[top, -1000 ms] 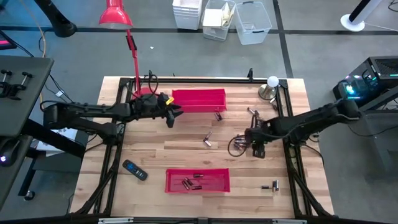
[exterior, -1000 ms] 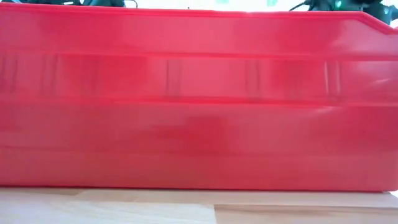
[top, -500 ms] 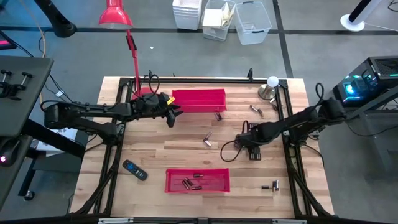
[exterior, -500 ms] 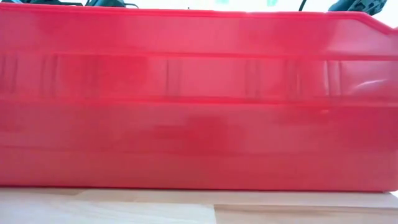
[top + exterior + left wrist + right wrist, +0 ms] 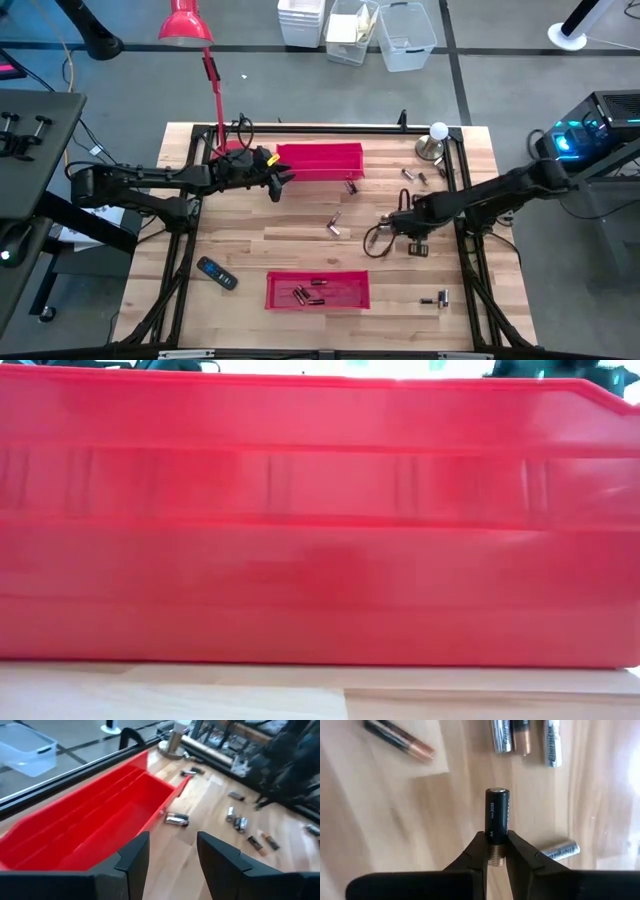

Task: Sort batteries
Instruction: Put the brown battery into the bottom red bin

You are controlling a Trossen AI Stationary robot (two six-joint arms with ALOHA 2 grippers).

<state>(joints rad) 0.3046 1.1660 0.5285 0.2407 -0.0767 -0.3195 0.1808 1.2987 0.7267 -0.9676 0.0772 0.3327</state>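
Loose batteries lie on the wooden table: two (image 5: 335, 222) at mid-table, two (image 5: 350, 185) by the far red tray (image 5: 320, 160), a few (image 5: 412, 178) at the far right, and a few near the front right. Several more lie in the near red tray (image 5: 318, 290). My right gripper (image 5: 398, 224), right of centre, is shut on a black battery (image 5: 497, 817). My left gripper (image 5: 172, 862) hovers open at the far tray's (image 5: 100, 820) left end, with nothing between its fingers. My right gripper pinches the battery's copper-coloured end (image 5: 496, 852) between its two fingertips. The battery lies in line with the fingers. Its black body and silver cap (image 5: 497, 791) stick out beyond the fingertips, over the table.
A black handset (image 5: 216, 272) lies at the front left. A red lamp's base (image 5: 230, 150) stands at the far left and a white-topped stand (image 5: 437, 135) at the far right. A cable loop (image 5: 377, 238) hangs by my right wrist. The near tray's wall (image 5: 320, 520) fills the low view.
My right arm has barely moved. My left arm has kept still.
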